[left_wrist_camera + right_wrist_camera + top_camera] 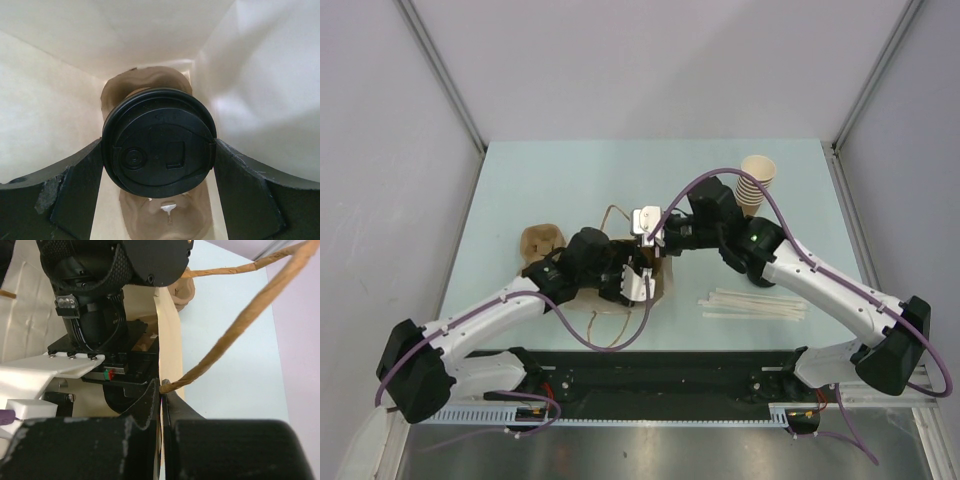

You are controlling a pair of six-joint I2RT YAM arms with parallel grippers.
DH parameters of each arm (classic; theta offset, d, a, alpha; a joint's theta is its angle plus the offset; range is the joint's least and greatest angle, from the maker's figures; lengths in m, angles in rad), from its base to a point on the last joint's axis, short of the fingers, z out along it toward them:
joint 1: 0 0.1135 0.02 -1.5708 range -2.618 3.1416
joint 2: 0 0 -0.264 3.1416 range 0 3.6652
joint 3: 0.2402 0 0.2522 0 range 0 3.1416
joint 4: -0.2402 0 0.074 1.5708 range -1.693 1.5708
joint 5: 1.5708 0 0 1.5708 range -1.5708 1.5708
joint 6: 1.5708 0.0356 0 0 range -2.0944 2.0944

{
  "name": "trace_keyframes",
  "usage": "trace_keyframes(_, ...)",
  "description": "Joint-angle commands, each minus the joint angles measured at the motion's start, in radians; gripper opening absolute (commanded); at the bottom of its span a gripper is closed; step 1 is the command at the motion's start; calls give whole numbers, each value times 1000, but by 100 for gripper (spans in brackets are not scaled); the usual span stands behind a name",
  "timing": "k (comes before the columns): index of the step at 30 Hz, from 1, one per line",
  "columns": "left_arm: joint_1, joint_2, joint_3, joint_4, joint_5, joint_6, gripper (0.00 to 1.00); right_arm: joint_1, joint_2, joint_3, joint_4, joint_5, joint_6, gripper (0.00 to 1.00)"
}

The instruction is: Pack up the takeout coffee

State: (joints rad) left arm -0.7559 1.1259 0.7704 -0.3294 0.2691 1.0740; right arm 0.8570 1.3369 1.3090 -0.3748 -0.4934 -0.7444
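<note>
The takeout coffee (160,150), a paper cup under a round black lid, hangs inside a tan paper bag (45,100). My left gripper (159,151) holds it, with both fingers (80,185) pressed against the lid's rim. Below the cup, a brown pulp tray (165,220) lies on the bag's floor. From above, the left gripper (630,280) reaches into the bag (661,283), so the cup is hidden there. My right gripper (162,385) is shut on the bag's upper rim (169,340), beside its twisted paper handle (240,325). In the top view the right gripper (648,232) sits at the bag's far side.
A stack of lidless tan cups (756,185) stands at the back right. Several pale stirrers (755,305) lie to the right of the bag. A brown pulp carrier (542,243) sits left of the bag. The bag's handles (610,335) loop out near and far.
</note>
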Motion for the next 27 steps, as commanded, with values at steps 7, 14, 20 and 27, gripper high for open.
trace_keyframes(7,-8,46,-46,142,-70,-3,38,28,-13,7,22,-20,-24,0)
trace_keyframes(14,-8,92,-26,118,-76,-19,38,24,5,7,25,-30,19,0)
trace_keyframes(20,1,129,10,61,-57,-45,38,-12,24,7,47,-53,62,0)
trace_keyframes(27,58,228,144,-43,8,-89,37,-72,50,6,91,-88,97,0)
